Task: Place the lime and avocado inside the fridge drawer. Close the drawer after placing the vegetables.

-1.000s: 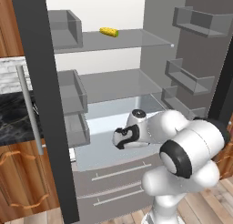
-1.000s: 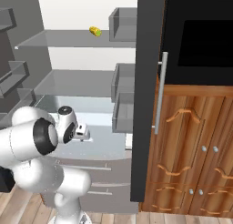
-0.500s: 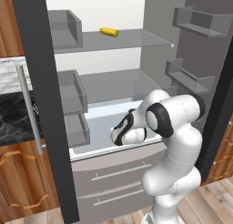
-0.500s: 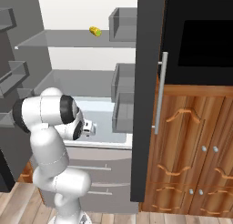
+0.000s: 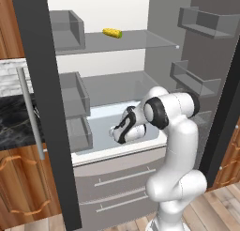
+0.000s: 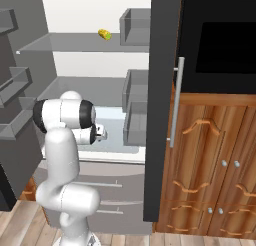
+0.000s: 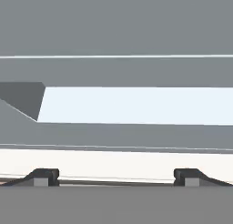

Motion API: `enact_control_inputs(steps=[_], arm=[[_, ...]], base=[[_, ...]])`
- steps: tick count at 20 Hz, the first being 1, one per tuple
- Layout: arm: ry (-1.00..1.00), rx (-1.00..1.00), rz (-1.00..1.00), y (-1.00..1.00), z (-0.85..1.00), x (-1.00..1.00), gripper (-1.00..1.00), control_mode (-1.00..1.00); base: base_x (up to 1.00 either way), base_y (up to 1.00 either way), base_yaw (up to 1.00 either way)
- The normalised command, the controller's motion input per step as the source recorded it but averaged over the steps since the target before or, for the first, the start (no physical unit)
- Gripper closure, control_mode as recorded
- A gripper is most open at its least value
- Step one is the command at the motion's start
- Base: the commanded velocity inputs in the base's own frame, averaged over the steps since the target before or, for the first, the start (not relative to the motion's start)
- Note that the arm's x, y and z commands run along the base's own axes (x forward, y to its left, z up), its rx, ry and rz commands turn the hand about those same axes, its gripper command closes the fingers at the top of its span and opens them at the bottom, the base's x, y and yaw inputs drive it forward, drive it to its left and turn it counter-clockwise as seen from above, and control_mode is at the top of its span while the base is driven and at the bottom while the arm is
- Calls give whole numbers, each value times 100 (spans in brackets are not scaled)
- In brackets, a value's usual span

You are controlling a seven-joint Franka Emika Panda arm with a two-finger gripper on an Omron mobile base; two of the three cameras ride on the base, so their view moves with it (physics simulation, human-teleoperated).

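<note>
The fridge drawer point(image 5: 117, 149) is pushed in at the bottom of the open fridge, and its pale blue-grey inside point(image 6: 116, 131) looks bare where I can see it. My gripper point(image 5: 115, 131) hangs over the drawer's front part, pointing left across it, also seen in the right base view as gripper point(image 6: 103, 133). In the hand view the gripper point(image 7: 116, 176) is open with nothing between its fingertips point(image 7: 43, 175), and the drawer's pale floor point(image 7: 136, 104) lies ahead. The lime and avocado are out of view.
A yellow corn cob point(image 5: 112, 33) lies on the upper glass shelf. Grey bins point(image 5: 75, 91) line both fridge doors. Darker grey drawers with bar handles point(image 5: 122, 178) sit below. A wooden cabinet point(image 6: 215, 165) stands at the right.
The arm has straightened up from a low crouch, its elbow rising. The gripper shifted slightly left and up over the drawer and stayed open.
</note>
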Motion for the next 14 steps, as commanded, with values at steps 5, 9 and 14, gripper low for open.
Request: enact_control_inputs(steps=[5,9,14], arm=[[0,0,0,6,1,13,-100,-100],[-4,0,0,-4,32,-39,-100,-100],[-10,0,0,0,37,16,-100,-100]], base=[[0,0,0],[0,0,0],[0,0,0]])
